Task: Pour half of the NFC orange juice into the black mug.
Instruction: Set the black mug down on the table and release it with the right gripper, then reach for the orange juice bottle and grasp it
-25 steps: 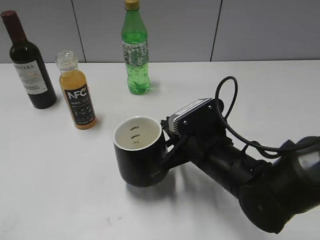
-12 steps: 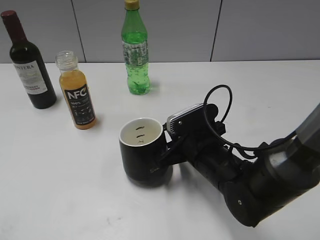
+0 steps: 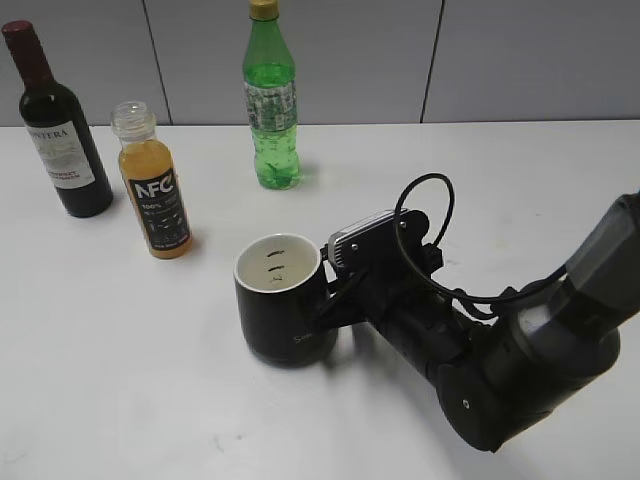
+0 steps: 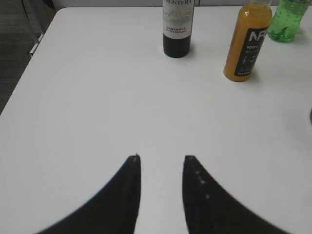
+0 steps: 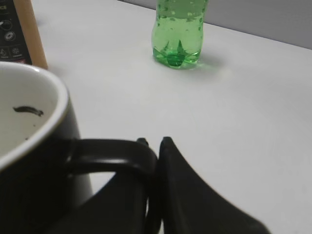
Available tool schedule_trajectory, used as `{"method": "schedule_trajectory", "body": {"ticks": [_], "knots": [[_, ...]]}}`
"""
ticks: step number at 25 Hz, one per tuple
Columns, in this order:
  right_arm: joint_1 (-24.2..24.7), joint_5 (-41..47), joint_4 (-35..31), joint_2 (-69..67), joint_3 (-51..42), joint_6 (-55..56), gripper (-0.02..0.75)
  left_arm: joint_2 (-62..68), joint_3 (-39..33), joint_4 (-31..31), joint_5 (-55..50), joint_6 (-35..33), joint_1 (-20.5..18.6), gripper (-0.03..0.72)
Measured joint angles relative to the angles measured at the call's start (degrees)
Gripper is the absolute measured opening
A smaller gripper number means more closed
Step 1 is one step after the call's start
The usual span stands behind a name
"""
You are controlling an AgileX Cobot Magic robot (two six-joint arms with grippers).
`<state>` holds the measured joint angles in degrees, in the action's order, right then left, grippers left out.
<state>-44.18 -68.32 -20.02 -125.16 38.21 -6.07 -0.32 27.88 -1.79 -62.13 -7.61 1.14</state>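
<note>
Right then, the black mug (image 3: 283,311) stood upright on the white table (image 3: 120,370), mid-front, and the right gripper (image 5: 155,142) was pinched tight on its loop handle (image 5: 109,155). Off to the back left the NFC orange juice bottle (image 3: 152,184) stood uncapped beside a red wine bottle (image 3: 55,124) — a green soda bottle (image 3: 271,98) stood farther right. The left gripper (image 4: 162,158) hovered with its jaws parted — nothing between them.

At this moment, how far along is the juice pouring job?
Early. Done: nothing poured; the black mug shows a white, dry inside and stands upright on the table. In hand: the right hand is closed on the mug's handle. Left: the NFC orange juice stands uncapped and untouched; the left hand is open and empty, apart from it.
</note>
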Motion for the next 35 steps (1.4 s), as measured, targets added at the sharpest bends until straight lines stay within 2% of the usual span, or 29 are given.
{"method": "schedule_trajectory", "body": {"ticks": [4,10,21,26,35], "knots": [[0.00,-0.18,0.00,0.00,0.06,0.20,0.118,0.00,0.00,0.00,0.00,0.00,0.00,0.238],[0.10,-0.80,-0.06,-0.05,0.04,0.34,0.346,0.00,0.00,0.00,0.00,0.00,0.00,0.238],[0.10,-0.92,-0.11,-0.05,-2.39,0.45,0.543,0.00,0.00,0.00,0.00,0.00,0.00,0.238],[0.10,-1.00,0.18,1.59,-5.59,0.45,0.587,0.00,0.00,0.00,0.00,0.00,0.00,0.238],[0.10,-1.08,0.18,11.72,-18.64,0.45,0.588,0.00,0.00,0.00,0.00,0.00,0.00,0.238]]}}
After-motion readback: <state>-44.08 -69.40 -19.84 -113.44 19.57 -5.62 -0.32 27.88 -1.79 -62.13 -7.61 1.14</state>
